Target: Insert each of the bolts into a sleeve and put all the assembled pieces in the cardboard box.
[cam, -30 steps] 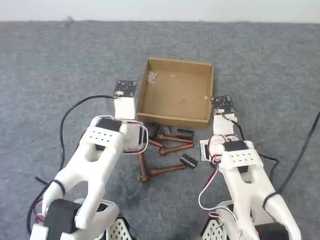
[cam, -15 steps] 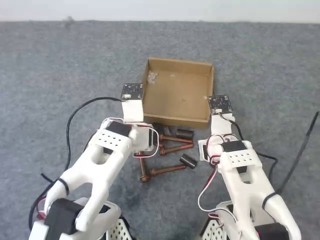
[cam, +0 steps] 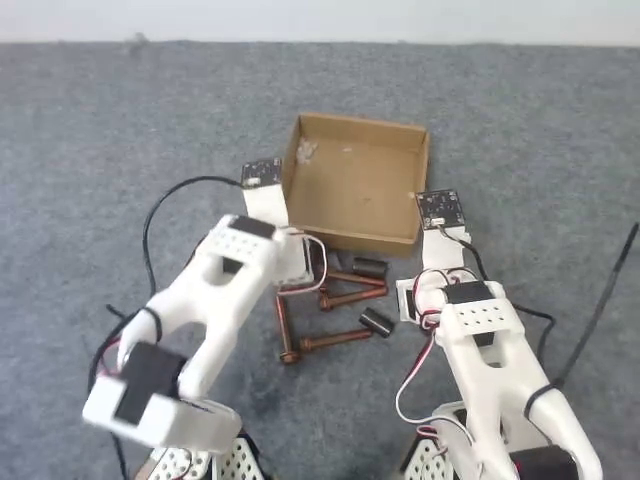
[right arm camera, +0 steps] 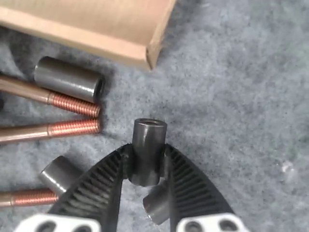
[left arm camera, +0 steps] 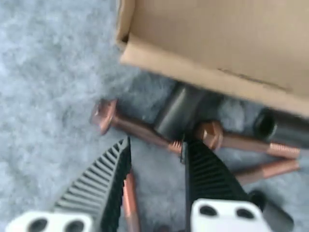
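the cardboard box (cam: 355,195) sits on the carpet (cam: 120,120); the bolts (cam: 352,296) and loose sleeves (cam: 375,322) lie just at its 6 o'clock. the left gripper (left arm camera: 156,144) hangs over the bolts at 7 o'clock of the box, the right gripper (right arm camera: 146,155) at 5 o'clock, a sleeve (right arm camera: 148,140) between its fingers

1. The table (cam: 80,120) is covered in grey, fuzzy carpet-like stuff, pretty uniform all over.
2. Along the far side there's a plain pale strip (cam: 320,18); wall or floor, can't tell.
3. Light's soft and even.
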You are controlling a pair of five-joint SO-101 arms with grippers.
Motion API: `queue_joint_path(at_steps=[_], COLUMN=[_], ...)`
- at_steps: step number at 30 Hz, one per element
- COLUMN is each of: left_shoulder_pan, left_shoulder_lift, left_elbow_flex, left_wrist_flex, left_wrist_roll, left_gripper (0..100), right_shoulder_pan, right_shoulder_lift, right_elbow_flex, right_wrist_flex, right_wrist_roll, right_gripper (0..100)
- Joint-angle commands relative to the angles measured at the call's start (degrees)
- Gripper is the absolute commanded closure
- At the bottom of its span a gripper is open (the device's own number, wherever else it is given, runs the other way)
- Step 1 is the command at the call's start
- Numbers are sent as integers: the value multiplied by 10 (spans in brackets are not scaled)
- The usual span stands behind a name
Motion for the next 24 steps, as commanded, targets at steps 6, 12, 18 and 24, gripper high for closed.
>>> queue_joint_path(at_steps=[6,12,18,24], left_shoulder_pan=[-41,-42,-42,-42], left_shoulder_lift=[99,91,83,55], left_elbow_flex=[-108,-107,-105,-81], left_wrist_flex=[40,43,43,40], left_wrist_roll=[6,4,-50,-53], left_gripper=[844,859,944,953], right_shoulder_pan=[-6,-6,-6,-7], right_shoulder_lift=[-29,-29,-29,-29], right_elbow_flex=[-5,-5,-4,-4], right_wrist_flex=[-7,-7,-7,-7], right_wrist_roll=[22,33,33,33], right_gripper=[990,991,990,990])
